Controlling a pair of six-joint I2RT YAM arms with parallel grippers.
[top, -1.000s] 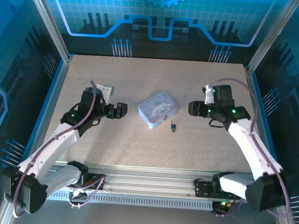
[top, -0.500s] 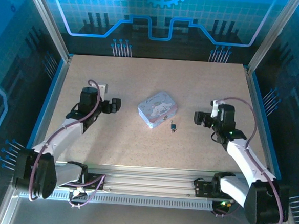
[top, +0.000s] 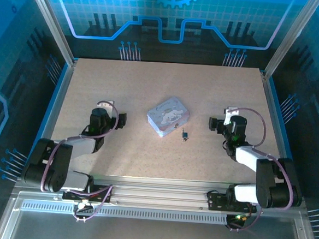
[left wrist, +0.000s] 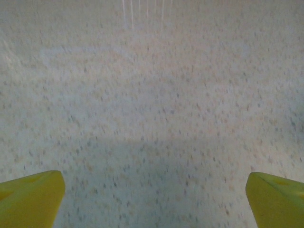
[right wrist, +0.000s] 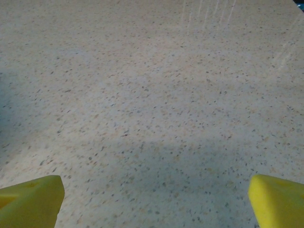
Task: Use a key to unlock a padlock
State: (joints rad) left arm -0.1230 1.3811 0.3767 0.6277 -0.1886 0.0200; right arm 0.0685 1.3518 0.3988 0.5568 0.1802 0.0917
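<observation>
The padlock (top: 184,135) is a tiny dark speck on the table, just in front of the tin's right corner. I cannot make out the key apart from it at this size. My left gripper (top: 121,119) sits low over the table well left of the tin, pointing right. Its yellow fingertips (left wrist: 28,197) stand wide apart over bare tabletop, so the left gripper (left wrist: 154,199) is open and empty. My right gripper (top: 212,124) hovers a short way right of the padlock, pointing left. The right gripper (right wrist: 156,202) is open too, with only speckled table between its fingertips (right wrist: 278,199).
A pale silver-blue tin (top: 168,116) with a cartoon print lies in the middle of the speckled table (top: 162,81). Blue-lit walls and metal posts (top: 51,24) enclose the table on three sides. Both arms are folded low near the front rail (top: 154,195).
Both arms have drawn back toward the near edge and folded down low. The right gripper has opened wider. The padlock and tin have not moved.
</observation>
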